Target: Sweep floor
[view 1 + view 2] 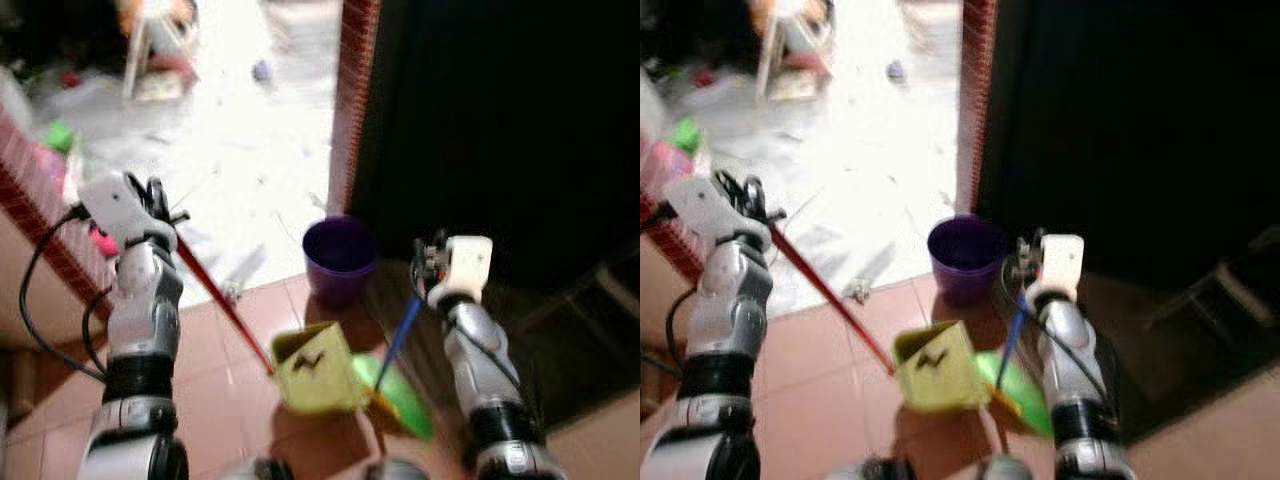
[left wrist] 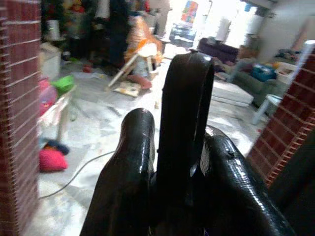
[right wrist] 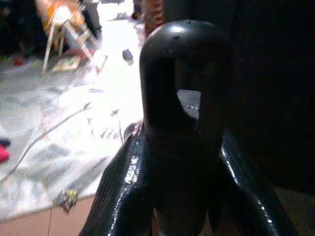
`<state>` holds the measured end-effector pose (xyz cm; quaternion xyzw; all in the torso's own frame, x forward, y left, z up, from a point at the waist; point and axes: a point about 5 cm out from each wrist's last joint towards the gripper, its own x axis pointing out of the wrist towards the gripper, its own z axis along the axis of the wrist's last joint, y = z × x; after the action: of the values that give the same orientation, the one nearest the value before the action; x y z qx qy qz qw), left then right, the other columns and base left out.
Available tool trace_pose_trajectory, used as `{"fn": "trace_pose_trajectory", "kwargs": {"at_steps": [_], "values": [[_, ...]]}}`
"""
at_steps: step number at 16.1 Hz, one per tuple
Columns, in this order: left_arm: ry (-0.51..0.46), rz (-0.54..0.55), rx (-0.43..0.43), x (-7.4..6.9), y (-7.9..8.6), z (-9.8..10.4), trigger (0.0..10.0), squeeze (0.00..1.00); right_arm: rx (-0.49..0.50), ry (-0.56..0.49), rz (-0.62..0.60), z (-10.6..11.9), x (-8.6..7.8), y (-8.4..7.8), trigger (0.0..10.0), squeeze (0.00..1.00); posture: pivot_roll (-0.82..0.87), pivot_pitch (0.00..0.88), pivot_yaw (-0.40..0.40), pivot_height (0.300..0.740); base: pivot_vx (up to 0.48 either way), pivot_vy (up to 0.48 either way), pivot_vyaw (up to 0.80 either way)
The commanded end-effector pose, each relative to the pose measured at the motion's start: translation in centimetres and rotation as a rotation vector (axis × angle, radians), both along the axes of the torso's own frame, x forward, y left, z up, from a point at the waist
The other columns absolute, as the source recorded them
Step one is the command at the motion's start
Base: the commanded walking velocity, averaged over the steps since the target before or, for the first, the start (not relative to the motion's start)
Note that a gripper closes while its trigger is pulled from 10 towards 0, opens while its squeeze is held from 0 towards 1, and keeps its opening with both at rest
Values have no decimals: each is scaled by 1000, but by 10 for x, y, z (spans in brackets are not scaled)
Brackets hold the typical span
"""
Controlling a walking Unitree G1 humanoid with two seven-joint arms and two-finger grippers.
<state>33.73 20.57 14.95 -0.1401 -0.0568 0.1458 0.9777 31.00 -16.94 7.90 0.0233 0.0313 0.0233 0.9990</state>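
I've got the left gripper (image 1: 158, 205) clamped on the red dustpan (image 1: 222, 300) handle, the right gripper (image 1: 428, 262) closed on the blue brush (image 1: 398, 392) handle. Carrying step, I judge; next, lower both toward the wrapper (image 3: 67, 198) at 11 o'clock, clearer in the right wrist view

One purple bucket (image 1: 339, 259), one red-handled yellow-green dustpan (image 1: 316, 368), one blue-handled green brush (image 1: 402, 392), and one small wrapper (image 3: 67, 198) on the floor; two brick pillars (image 2: 19, 108).
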Motion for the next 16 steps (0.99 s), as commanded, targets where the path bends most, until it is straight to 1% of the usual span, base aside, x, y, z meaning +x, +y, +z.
{"fn": "trace_pose_trajectory", "kwargs": {"at_steps": [1,6,8,10,12,13,14,15,16], "values": [[-63,-24,-13,4,-5,15,10000,0,51,67,-12,-13,-3,1,10000,0,-136,0,90,740,0,480,-800],[-78,-44,-11,8,-14,21,10000,0,41,24,5,-3,8,9,10000,0,-133,0,105,740,0,480,-666],[-76,-49,-13,7,-16,19,10000,0,44,23,4,-3,9,10,10000,0,-132,0,103,740,0,480,-481],[-69,-48,-22,6,-16,17,10000,0,41,28,6,-7,5,11,10000,0,-132,0,99,740,0,480,0],[-79,-35,-17,7,-13,20,10000,0,35,38,4,-10,2,8,10000,0,-132,0,89,740,0,480,0],[-89,-26,-13,8,-11,23,10000,0,31,43,-2,-12,0,6,10000,0,-131,0,87,740,0,480,0],[-103,4,-9,9,-4,28,10000,0,16,63,-17,-18,-4,-1,10000,0,-132,0,82,740,0,439,0],[-105,8,-7,9,-3,28,10000,0,15,65,-18,-18,-5,-2,10000,0,-132,0,82,740,0,439,0],[-119,17,-5,9,0,30,10000,0,6,71,-25,-21,-8,-5,10000,0,-135,0,82,740,0,0,0]]}}
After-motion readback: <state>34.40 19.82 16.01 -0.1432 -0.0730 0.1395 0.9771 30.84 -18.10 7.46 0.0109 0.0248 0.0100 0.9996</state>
